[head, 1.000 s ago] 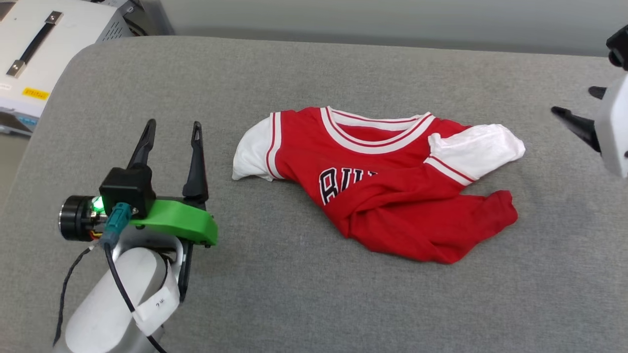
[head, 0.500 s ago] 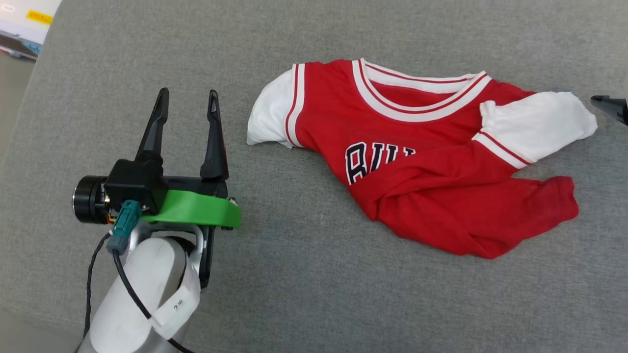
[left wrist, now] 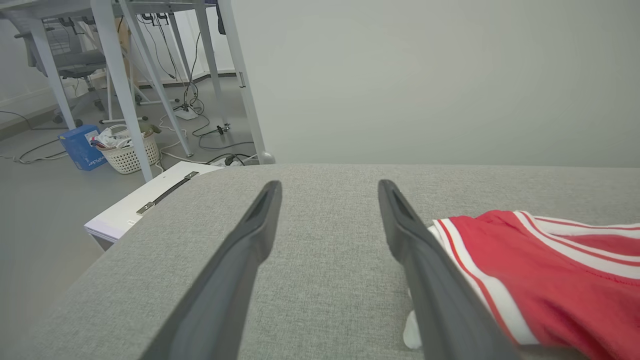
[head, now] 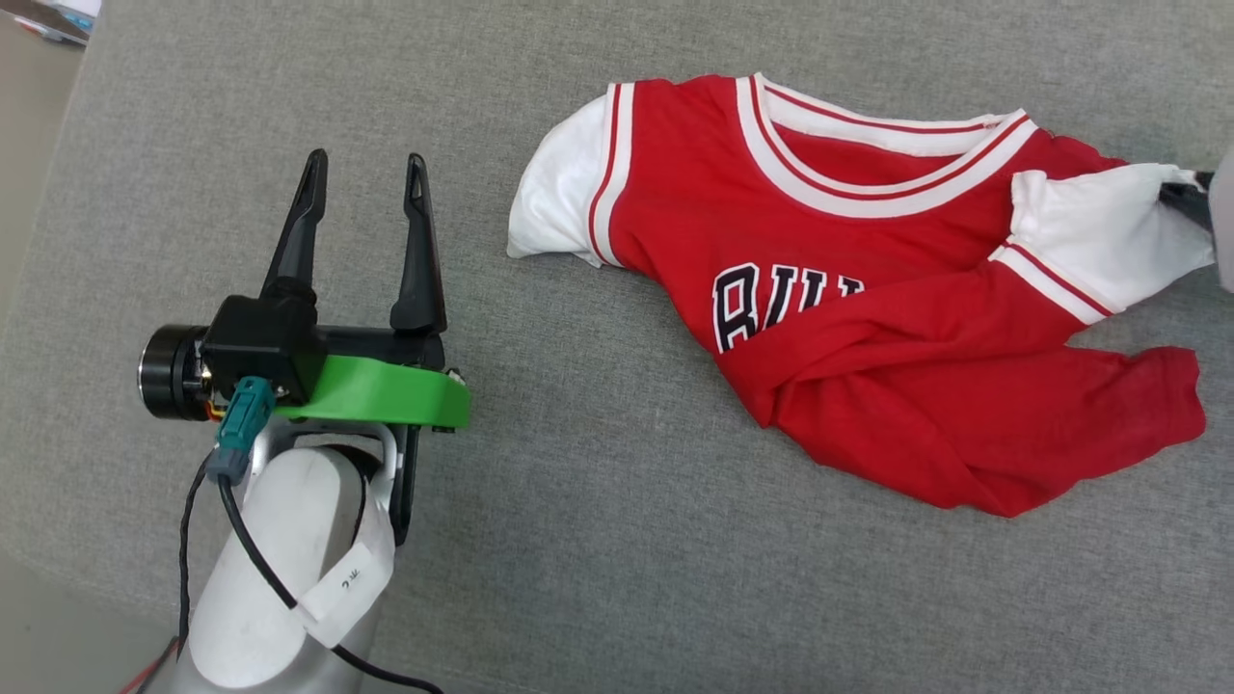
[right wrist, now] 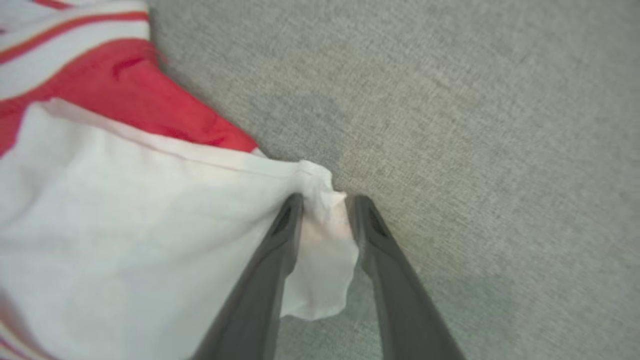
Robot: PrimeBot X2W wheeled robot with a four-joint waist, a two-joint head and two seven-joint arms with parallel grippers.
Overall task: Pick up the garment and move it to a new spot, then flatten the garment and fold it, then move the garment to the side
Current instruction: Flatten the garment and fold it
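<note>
The garment (head: 868, 337), a red jersey with white sleeves and black lettering, lies crumpled on the grey cushion, its lower half folded over to the right. My right gripper (right wrist: 327, 199) has its two dark fingers pinched on the outer edge of the white right sleeve (right wrist: 125, 215), with cloth bunched between the tips. In the head view the right gripper (head: 1188, 196) touches that sleeve at the right edge. My left gripper (head: 367, 159) hovers open to the left of the jersey, a short way from the other white sleeve (head: 554, 207). The left gripper (left wrist: 328, 185) holds nothing, and the garment (left wrist: 550, 280) lies to its right.
The grey cushion (head: 598, 540) spreads wide around the jersey; its left edge (head: 58, 251) drops to the floor. In the left wrist view a white case with a handle (left wrist: 150, 200), table legs, cables and a basket (left wrist: 127, 152) stand beyond the cushion.
The head camera has tipped down and closer, shifting the whole picture. My right gripper has come in from the right and closed on the white sleeve's edge. The left gripper stays open.
</note>
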